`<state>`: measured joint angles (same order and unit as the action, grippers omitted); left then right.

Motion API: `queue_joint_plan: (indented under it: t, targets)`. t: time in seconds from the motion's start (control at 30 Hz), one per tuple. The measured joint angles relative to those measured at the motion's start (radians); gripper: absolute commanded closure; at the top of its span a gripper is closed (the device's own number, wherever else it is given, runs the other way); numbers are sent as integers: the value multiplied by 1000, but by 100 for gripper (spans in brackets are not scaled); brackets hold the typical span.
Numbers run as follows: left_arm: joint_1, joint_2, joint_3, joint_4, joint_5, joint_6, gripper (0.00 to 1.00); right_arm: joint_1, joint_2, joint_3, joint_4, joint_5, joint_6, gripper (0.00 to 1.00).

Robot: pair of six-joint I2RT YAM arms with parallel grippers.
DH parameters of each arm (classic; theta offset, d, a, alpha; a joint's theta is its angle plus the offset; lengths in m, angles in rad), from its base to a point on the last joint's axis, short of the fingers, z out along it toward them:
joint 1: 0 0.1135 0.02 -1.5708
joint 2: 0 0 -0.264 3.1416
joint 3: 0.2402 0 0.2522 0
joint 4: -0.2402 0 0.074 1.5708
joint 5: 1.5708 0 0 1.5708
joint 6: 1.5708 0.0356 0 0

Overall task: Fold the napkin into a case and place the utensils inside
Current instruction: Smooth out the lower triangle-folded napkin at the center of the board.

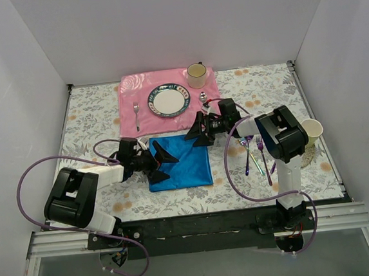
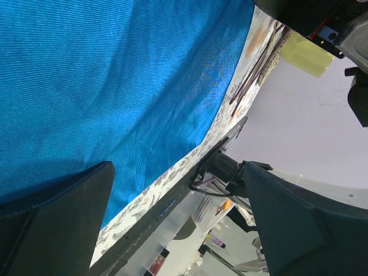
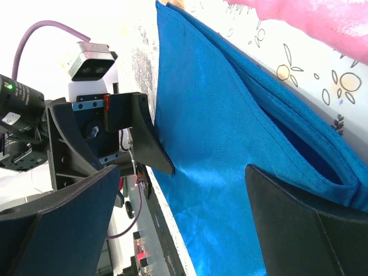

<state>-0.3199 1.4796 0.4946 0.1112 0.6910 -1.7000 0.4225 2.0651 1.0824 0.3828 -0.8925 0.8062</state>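
The napkin [image 1: 186,167] lies between the arms: left jaws spread at its left edge, right jaws spread at its far-right corner

Left arm [image 1: 100,176] and right arm [image 1: 285,179]: white link casings with bulky black joint housings. Left tool [image 1: 163,165] and right tool [image 1: 196,139]: matte black, each with two broad, tapering fingers [image 3: 150,144]. Purple cables [image 1: 25,184] run from each base up to the wrist. From the right wrist view, the left tool carries a silver-white camera housing [image 3: 92,60], a blue bracket plate [image 3: 86,100] with a red mark, and a green indicator light [image 3: 8,86] on a black cylindrical body.
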Motion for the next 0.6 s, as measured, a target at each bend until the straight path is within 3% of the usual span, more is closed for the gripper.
queue_joint_plan:
  t: [0.47, 0.6]
  targets:
    - [18, -1, 0, -19, 5, -6, 2, -47, 0, 103, -93, -5, -74, 1]
    - [18, -5, -2, -22, 5, -6, 2, -67, -25, 112, 28, -38, 37, 1]
